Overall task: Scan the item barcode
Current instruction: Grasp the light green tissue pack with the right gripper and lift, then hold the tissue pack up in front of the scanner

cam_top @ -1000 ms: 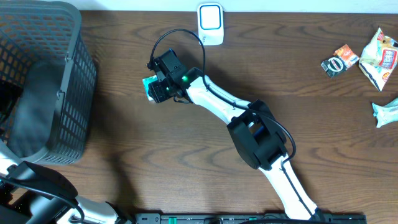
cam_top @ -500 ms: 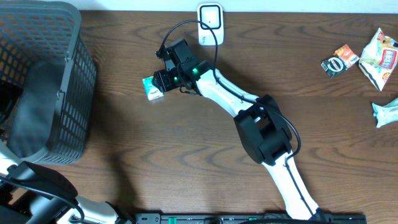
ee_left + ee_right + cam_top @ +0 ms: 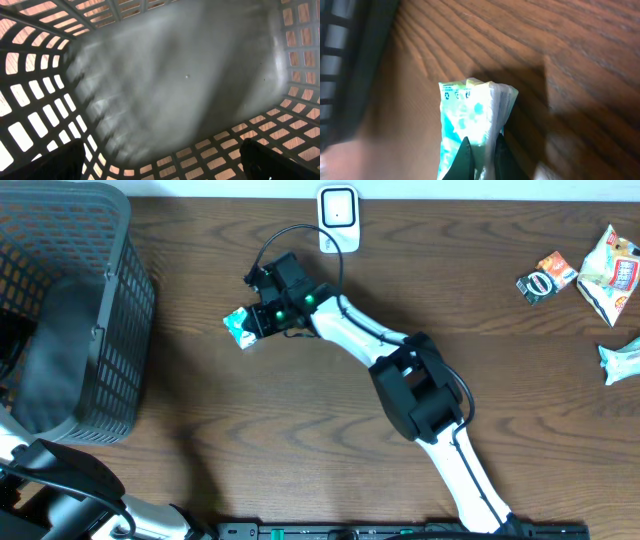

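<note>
**Right gripper clenched on packet, left of the scanner**

1. Right gripper point(image 3: 483, 152): the jaws are clamped on one end of a teal-and-white packet point(image 3: 470, 117). In the right wrist view the two dark fingertips point(image 3: 465, 156) are pressed close together with the wrapper pinched between them. The rest of the packet sticks out beyond them.

2. Packet, overhead view: the packet point(image 3: 238, 328) is at the 9 o'clock side of the right gripper point(image 3: 258, 322), over bare table point(image 3: 300, 440). The pictures do not show whether it touches the wood. No barcode can be made out on the visible faces.

3. Scanner point(image 3: 338, 216): a white unit at the far table edge, at about 1 o'clock from the gripper and apart from the packet.

4. Basket point(image 3: 120, 300): a grey slatted basket at 9 o'clock from the packet, near it but not touching.

5. Left gripper point(image 3: 162, 162): the jaws are spread wide with nothing between them. It sits inside the basket point(image 3: 30, 110), and only its dark fingertips point(image 3: 45, 160) show at the lower corners of the left wrist view.

6. Snack packs point(image 3: 612, 272): three lie at the table's 3 o'clock end, well apart from both grippers.
</note>
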Motion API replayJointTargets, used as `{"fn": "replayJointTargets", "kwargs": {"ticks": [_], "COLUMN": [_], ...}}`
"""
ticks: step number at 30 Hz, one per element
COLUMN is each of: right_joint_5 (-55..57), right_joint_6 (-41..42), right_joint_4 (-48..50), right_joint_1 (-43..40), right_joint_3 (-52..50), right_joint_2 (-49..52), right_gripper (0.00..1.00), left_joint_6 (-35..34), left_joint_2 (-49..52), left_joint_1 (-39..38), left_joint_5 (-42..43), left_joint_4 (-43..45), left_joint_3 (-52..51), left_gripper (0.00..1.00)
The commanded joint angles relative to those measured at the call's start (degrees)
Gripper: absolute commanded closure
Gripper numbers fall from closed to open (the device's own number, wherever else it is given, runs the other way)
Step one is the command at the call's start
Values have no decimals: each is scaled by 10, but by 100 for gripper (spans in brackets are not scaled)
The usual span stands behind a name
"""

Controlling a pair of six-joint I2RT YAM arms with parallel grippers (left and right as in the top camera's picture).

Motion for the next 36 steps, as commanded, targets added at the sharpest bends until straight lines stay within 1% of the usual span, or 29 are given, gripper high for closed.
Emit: {"fn": "replayJointTargets", "kwargs": {"ticks": [1, 3, 4, 6, 7, 11, 16, 23, 27, 30, 36], "right_joint_5": [-151, -220, -285, -357, -429, -538, -572, -576, -576, -576, -553], "right_joint_6": [64, 80, 81, 80, 80, 80, 80, 65, 63, 46, 43], "right_joint_4": [-4, -4, -4, 0, 9, 29, 29, 31, 31, 31, 30], "right_joint_1": [-65, -97, -122, -149, -173, -214, -254, -292, -298, -299, -299], "right_joint_3": [0, 0, 0, 0, 0, 0, 0, 0, 0, 0, 0], "right_joint_2": [5, 5, 5, 5, 5, 5, 5, 5, 5, 5, 5], "right_gripper": [99, 99, 99, 99, 99, 99, 99, 99, 99, 99, 99], "left_joint_6": [-3, -3, -3, -3, -3, -3, -3, -3, -3, -3, -3], "left_joint_2": [3, 3, 3, 3, 3, 3, 3, 3, 3, 3, 3], "left_joint_1": [2, 2, 2, 2, 2, 2, 2, 2, 2, 2, 2], "left_joint_5": [-2, -2, -2, -2, -2, -2, -2, -2, -2, -2, -2], "left_joint_4": [-3, -3, -3, -3, -3, -3, -3, -3, -3, -3, -3], "left_joint_3": [-1, -1, -1, -1, -1, -1, -1, -1, -1, -1, -1], "left_gripper": [2, 2, 2, 2, 2, 2, 2, 2, 3, 2, 2]}}
